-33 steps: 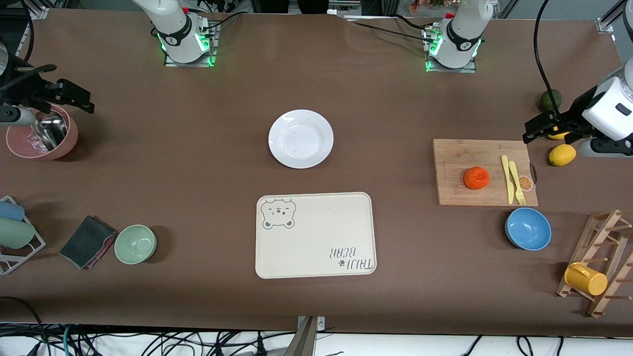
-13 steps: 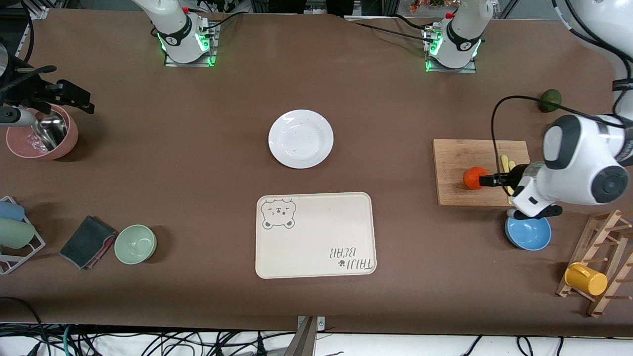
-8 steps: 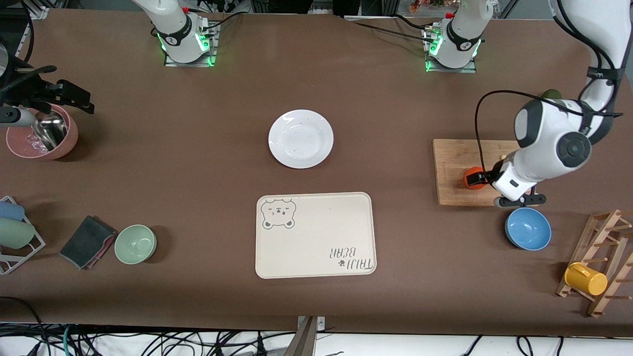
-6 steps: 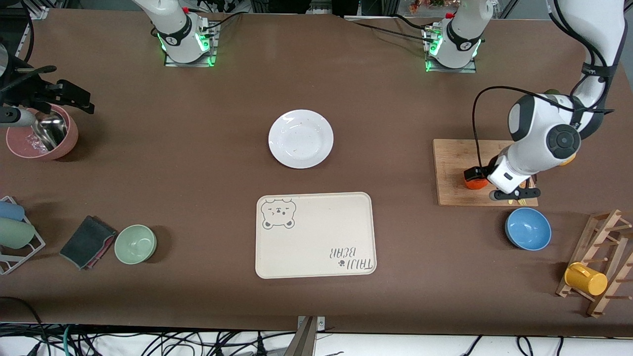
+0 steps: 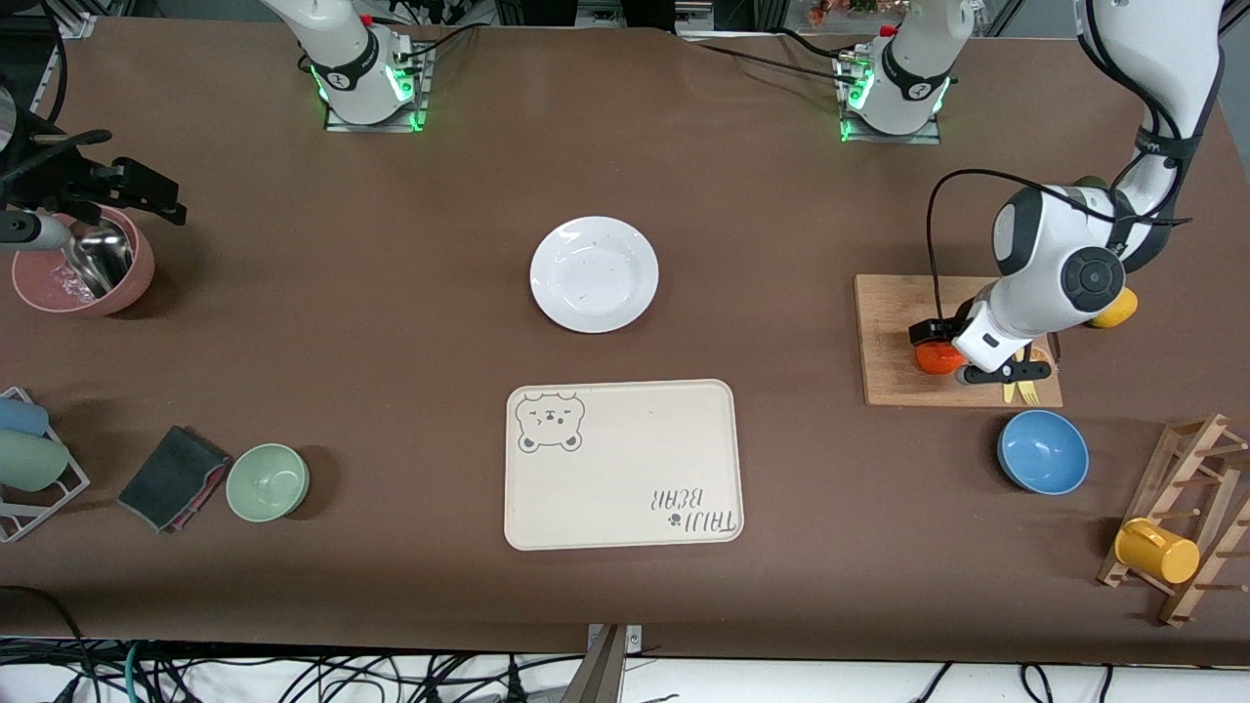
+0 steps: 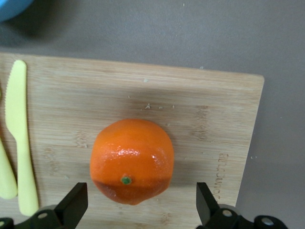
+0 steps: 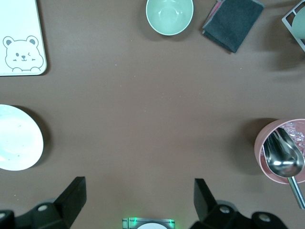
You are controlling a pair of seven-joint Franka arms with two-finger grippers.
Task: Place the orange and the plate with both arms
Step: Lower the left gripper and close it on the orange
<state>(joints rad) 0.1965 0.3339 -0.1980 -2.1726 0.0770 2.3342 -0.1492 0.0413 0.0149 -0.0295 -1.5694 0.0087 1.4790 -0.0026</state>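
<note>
Front view: left gripper (image 5: 939, 345) low over the wooden board (image 5: 894, 337) at the left arm's end of the table, orange (image 5: 936, 358) under it, partly covered by the wrist; plate (image 5: 594, 274) well apart toward the table's middle, tray (image 5: 621, 464) nearer the camera than the plate; right gripper (image 5: 146, 193) waiting, up over the right arm's end beside the pink bowl (image 5: 80, 272). Left wrist view: fingers (image 6: 73, 207) spread wide, one on either side of the orange (image 6: 132, 161), not touching it; round fruit, no long axis, green stem dimple facing up toward the camera; yellow knife (image 6: 20, 135) lying beside it on the board. Right wrist view: fingers (image 7: 71, 197) wide apart, holding nothing, high above bare table; plate (image 7: 18, 138) at the edge, green bowl (image 7: 169, 15) and grey cloth (image 7: 233, 20) farther off.
</note>
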